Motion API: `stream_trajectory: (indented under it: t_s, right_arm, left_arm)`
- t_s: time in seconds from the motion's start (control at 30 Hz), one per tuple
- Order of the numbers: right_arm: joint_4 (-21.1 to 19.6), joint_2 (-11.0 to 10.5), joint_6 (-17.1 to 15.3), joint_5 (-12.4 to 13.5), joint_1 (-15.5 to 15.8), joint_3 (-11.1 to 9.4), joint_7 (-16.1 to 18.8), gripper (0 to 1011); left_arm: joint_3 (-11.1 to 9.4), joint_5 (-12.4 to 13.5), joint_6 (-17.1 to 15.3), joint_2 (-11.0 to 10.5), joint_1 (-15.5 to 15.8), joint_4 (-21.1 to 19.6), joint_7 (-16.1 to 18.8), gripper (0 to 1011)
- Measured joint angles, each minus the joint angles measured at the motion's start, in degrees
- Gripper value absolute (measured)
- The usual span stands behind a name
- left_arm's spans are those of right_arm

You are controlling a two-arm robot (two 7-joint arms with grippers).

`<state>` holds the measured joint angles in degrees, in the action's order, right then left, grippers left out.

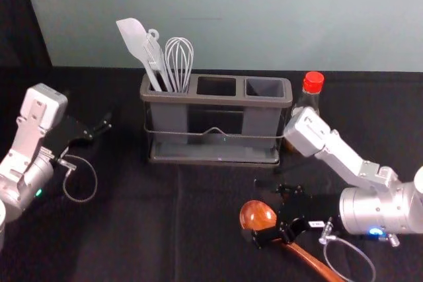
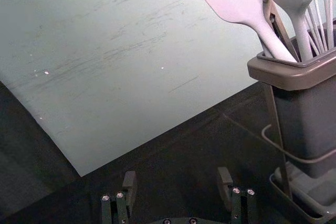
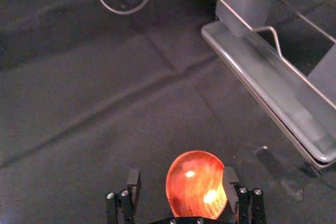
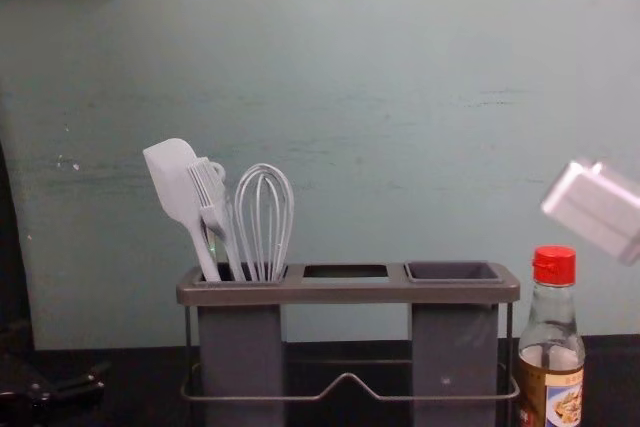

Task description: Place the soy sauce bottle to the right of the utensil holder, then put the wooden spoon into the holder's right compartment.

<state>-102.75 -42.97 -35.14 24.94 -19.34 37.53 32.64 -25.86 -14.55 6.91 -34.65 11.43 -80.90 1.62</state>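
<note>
The soy sauce bottle [image 4: 550, 387] stands upright just right of the utensil holder [image 4: 350, 289], red cap on; in the head view the right arm partly covers the bottle [image 1: 312, 84]. In front of the holder, the wooden spoon [image 1: 256, 214] lies on the table, its handle running toward the lower right. My right gripper [image 1: 260, 211] is low over the spoon; in the right wrist view the right gripper [image 3: 182, 180] is open, the bowl [image 3: 195, 184] closer to one finger. Left of the holder, my left gripper [image 1: 99, 127] idles; the left gripper [image 2: 177, 184] is open there.
A spatula [image 4: 172, 182], a brush [image 4: 212, 197] and a whisk [image 4: 264, 212] stand in the holder's left compartment. The middle and right compartments [image 1: 264, 87] have open tops. A wall [image 1: 225, 24] rises behind the black-covered table [image 1: 132, 229].
</note>
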Motion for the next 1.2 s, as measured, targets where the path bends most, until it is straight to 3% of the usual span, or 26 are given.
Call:
stream_trajectory:
  t_s: [0.4, 1.2]
  right_arm:
    - [2.1, 1.3, 0.3, -4.3, -0.3, 1.6, -0.9, 1004]
    - [6.2, 4.8, 0.6, -8.1, -0.2, 1.2, 0.7, 1004]
  left_arm:
    - [0.0, 0.0, 0.0, 0.0, 0.0, 0.0, 0.0, 1005]
    - [0.0, 0.0, 0.0, 0.0, 0.0, 0.0, 0.0, 1005]
